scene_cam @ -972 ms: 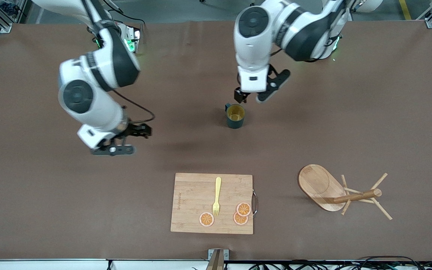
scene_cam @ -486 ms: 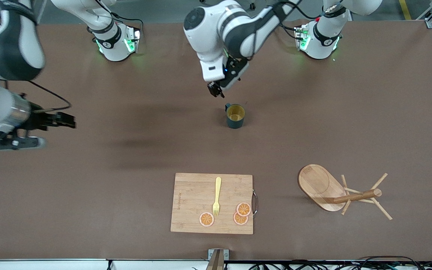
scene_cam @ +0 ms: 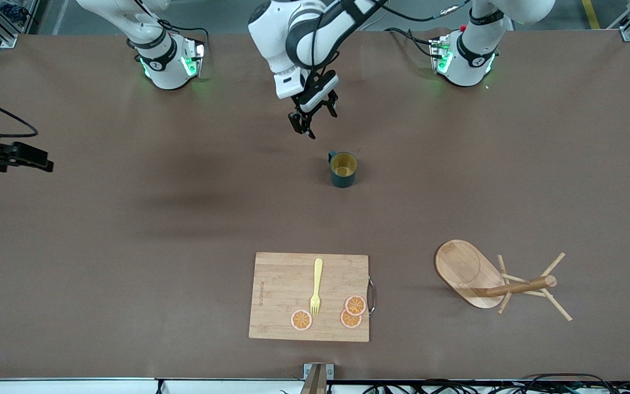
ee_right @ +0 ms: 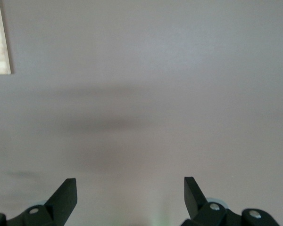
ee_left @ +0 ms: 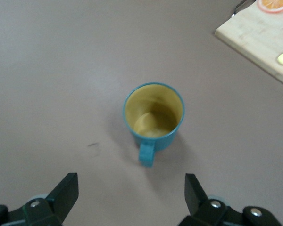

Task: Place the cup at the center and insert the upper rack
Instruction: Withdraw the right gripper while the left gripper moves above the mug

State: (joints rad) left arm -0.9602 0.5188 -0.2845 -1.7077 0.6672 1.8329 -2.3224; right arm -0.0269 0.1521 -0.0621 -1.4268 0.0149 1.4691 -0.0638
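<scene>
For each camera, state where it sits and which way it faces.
Front view: high across the table, facing both arms' bases; shows cup, mug tree, cutting board, left claw, right claw.
Left wrist view: looks down past its open fingers at the cup.
Right wrist view: looks down past open fingers at bare table.
Shared: front and left wrist show the cup and board.

The small dark teal cup (scene_cam: 343, 169) with a mustard-yellow inside stands upright and empty on the brown counter (scene_cam: 129, 246), near its middle, its little teal handle turned toward the robots' bases. The light wooden upper rack (scene_cam: 498, 282), a mug tree with an oval flat base, stands nearer the front camera, toward the left arm's end, its thick post upright and thin pegs splayed.
</scene>
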